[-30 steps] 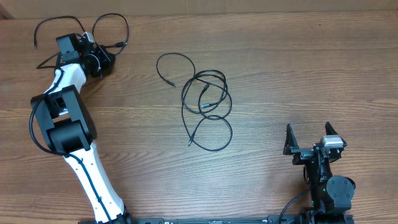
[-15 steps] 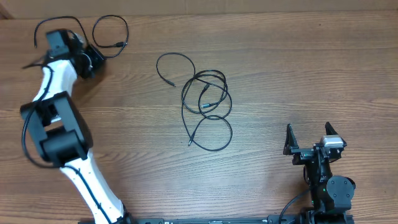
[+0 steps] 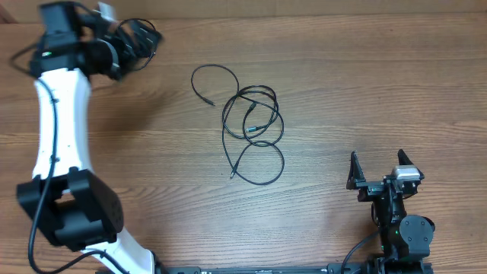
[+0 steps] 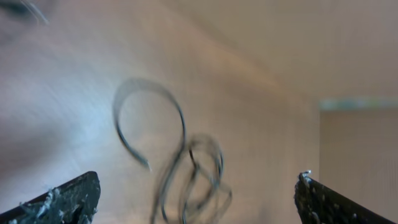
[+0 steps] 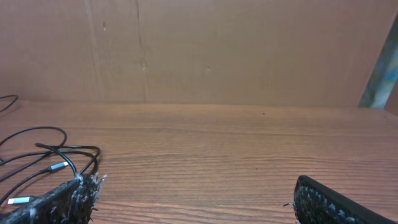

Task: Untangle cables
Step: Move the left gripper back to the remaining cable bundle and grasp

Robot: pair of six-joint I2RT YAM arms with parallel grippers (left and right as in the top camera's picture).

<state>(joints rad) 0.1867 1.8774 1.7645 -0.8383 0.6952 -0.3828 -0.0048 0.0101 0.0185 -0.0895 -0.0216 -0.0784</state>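
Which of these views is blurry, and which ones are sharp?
Left wrist view: smeared all over, the cables only soft streaks. Overhead view: evenly lit and sharp at mid-table, slightly smeared at the far end of the left arm. Right wrist view: crisp wood grain, no glare.

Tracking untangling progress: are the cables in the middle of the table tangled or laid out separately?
Tangled: the cables lie in overlapping loops that cross one another in one heap.

Left tool (image 4: 198,182) gapes (arm (image 3: 57,114) outstretched); right tool (image 5: 196,184) spread too.
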